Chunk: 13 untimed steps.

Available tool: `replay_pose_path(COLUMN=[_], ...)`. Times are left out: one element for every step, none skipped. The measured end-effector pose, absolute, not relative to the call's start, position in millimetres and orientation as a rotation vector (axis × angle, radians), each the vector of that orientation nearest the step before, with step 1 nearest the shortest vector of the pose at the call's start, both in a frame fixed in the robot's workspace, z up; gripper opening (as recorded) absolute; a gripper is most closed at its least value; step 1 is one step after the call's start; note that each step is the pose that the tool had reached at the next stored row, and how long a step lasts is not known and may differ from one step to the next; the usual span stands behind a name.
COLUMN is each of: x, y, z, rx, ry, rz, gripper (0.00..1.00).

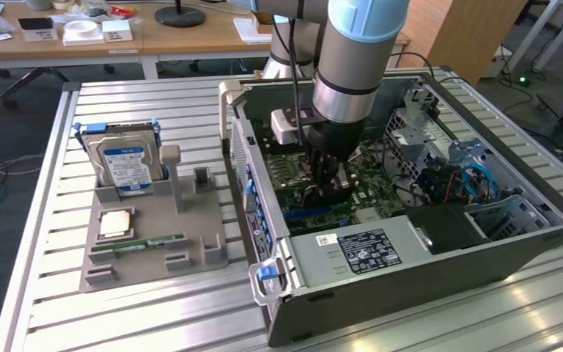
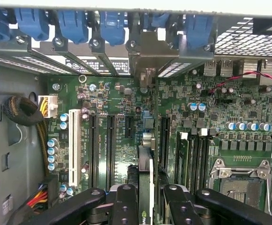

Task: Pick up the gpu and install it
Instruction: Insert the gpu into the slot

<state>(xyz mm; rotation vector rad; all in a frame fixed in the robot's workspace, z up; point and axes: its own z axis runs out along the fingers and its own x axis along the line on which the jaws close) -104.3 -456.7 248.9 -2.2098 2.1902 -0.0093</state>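
Closest in, my pincer (image 2: 150,206) is clamped on the gpu (image 2: 145,176), holding it edge-on over the motherboard (image 2: 112,117) inside the open computer case (image 1: 516,242), on the exterior view's right of the counter (image 1: 164,308). Its silver bracket (image 2: 147,61) sits at the rear slot openings. I judge the install step is in hand. Seating calls for the card edge lined up with its slot and a straight, even press.

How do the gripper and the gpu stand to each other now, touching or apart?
Touching. In the wrist view the gripper presses from both sides on the gpu, which stands edge-on between its two fingers, with no gap.
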Motion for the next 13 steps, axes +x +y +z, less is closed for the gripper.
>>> replay_pose_path(x=[-104.3, -104.3, -104.3, -104.3, -104.3, -104.3, -104.3, -104.3, -104.4, -104.4, -104.3, -104.3, -104.3], y=[-456.6, -456.6, -456.7, -456.7, -456.7, -456.7, -456.7, -456.8, -456.9, -457.0, -457.0, -457.1, -457.1], z=[248.4, 248.0, 247.7, 247.5, 247.4, 247.4, 247.3, 247.1, 247.0, 246.9, 246.7, 246.6, 246.6], rx=[-2.208, -2.207, -2.207, -2.206, -2.206, -2.206, -2.206, -2.206, -2.205, -2.206, -2.206, -2.206, -2.206], ry=[2.191, 2.192, 2.193, 2.194, 2.194, 2.194, 2.194, 2.194, 2.194, 2.194, 2.194, 2.194, 2.194], rz=[-0.009, -0.009, -0.009, -0.009, -0.009, -0.009, -0.009, -0.009, -0.009, -0.009, -0.009, -0.009, -0.010], gripper=[0.26, 0.26, 0.26, 0.26, 0.26, 0.26, 0.26, 0.26, 0.26, 0.26, 0.26, 0.26, 0.26])
